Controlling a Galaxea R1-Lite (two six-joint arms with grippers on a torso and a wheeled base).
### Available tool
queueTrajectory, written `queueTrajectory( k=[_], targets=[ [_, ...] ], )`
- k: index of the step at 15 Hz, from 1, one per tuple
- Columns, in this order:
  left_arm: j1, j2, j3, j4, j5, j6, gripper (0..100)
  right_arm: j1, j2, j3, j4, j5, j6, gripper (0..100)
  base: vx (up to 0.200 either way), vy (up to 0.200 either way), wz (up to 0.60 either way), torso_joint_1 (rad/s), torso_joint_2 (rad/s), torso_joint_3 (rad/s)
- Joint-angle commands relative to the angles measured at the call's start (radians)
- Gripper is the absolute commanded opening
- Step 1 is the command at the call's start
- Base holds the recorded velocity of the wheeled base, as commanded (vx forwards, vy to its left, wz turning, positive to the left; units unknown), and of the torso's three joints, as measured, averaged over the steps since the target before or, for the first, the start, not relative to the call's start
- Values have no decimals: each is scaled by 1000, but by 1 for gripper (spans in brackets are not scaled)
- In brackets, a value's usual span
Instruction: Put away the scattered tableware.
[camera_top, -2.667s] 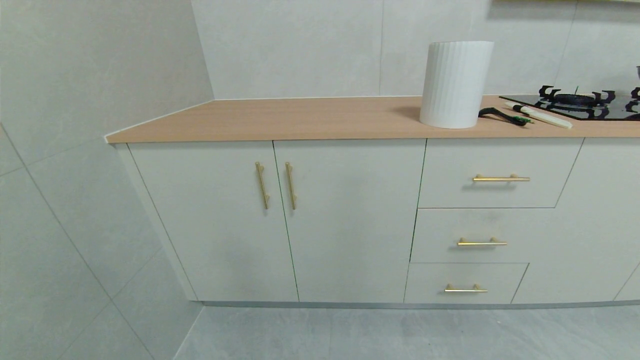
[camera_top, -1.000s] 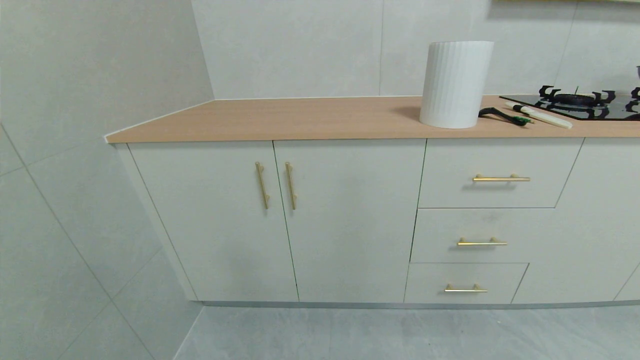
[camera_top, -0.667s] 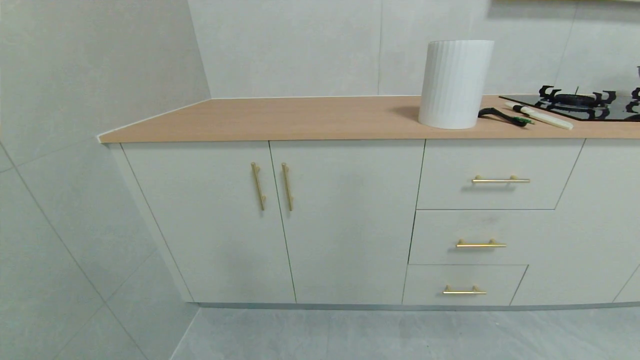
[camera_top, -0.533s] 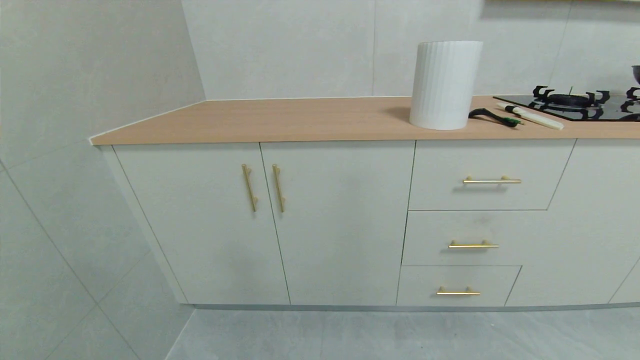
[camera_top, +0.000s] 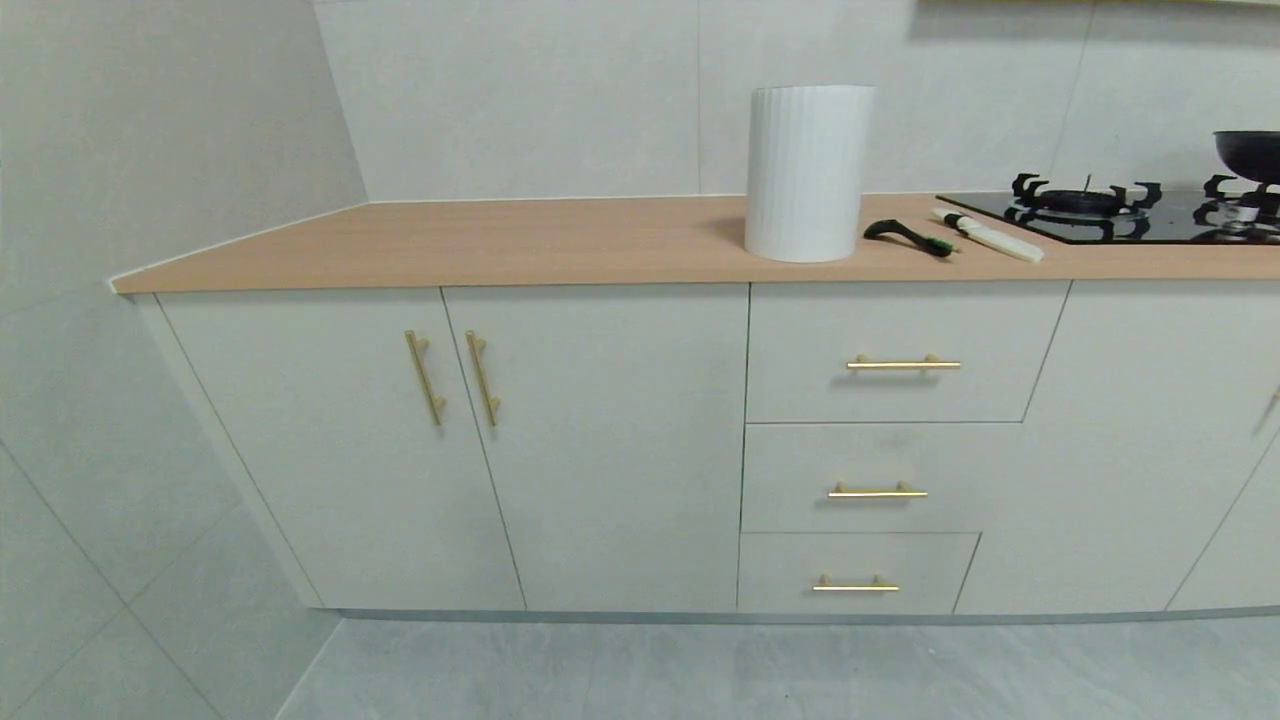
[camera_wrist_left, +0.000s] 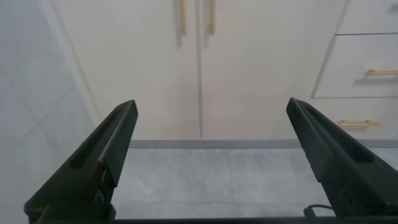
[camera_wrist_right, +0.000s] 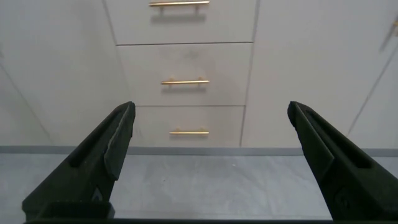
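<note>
On the wooden countertop (camera_top: 500, 245) stands a tall white ribbed container (camera_top: 808, 172). Just to its right lie a black-and-green utensil (camera_top: 908, 237) and a cream-coloured utensil (camera_top: 988, 235). My left gripper (camera_wrist_left: 210, 107) is open and held low, facing the double cabinet doors (camera_wrist_left: 199, 62) above the floor. My right gripper (camera_wrist_right: 210, 109) is also open and low, facing the lower drawers (camera_wrist_right: 185, 81). Nothing is between either pair of fingers, and both grippers are well below the countertop items.
A black gas hob (camera_top: 1100, 205) with a dark pan (camera_top: 1250, 150) occupies the counter's right end. Below are two doors with gold handles (camera_top: 452, 375) and three drawers (camera_top: 903, 364). A tiled wall (camera_top: 150, 150) closes the left side. Grey floor (camera_top: 700, 670) lies in front.
The whole head picture has slid left, so the camera has turned or moved rightward. The pan on the hob has come into view. Nothing on the counter has moved.
</note>
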Motion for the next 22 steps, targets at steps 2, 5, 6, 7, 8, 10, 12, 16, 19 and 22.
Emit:
queueTrajectory(
  k=[2, 5, 6, 7, 8, 10, 12, 16, 19, 22],
  targets=[
    [0, 0, 0, 0, 0, 0, 100, 0, 1, 0, -1, 0, 0, 100, 0, 0, 0, 0, 0, 0],
    [0, 0, 0, 0, 0, 0, 100, 0, 1, 0, -1, 0, 0, 100, 0, 0, 0, 0, 0, 0],
    [0, 0, 0, 0, 0, 0, 100, 0, 1, 0, -1, 0, 2, 100, 0, 0, 0, 0, 0, 0],
    [1, 0, 0, 0, 0, 0, 100, 0, 1, 0, -1, 0, 3, 100, 0, 0, 0, 0, 0, 0],
    [1, 0, 0, 0, 0, 0, 100, 0, 1, 0, -1, 0, 3, 100, 200, 0, 0, 2, -2, 7],
    [0, 0, 0, 0, 0, 0, 100, 0, 1, 0, -1, 0, 3, 100, 200, 0, 0, 0, 2, 2],
    [1, 0, 0, 0, 0, 0, 100, 0, 1, 0, -1, 0, 5, 100, 200, 0, 0, 2, -5, 7],
    [1, 0, 0, 0, 0, -3, 100, 0, 1, 0, -1, -1, 12, 100, 150, 0, 0, 3, 3, -1],
    [1, 0, 0, 0, 0, -3, 100, 0, 1, 0, -1, -1, 6, 100, 0, 0, 0, 0, 0, 0],
    [1, 0, 0, 0, 0, -3, 100, 0, 1, 0, -1, -1, 5, 100, 0, 0, 0, 0, 0, 0]
  ],
)
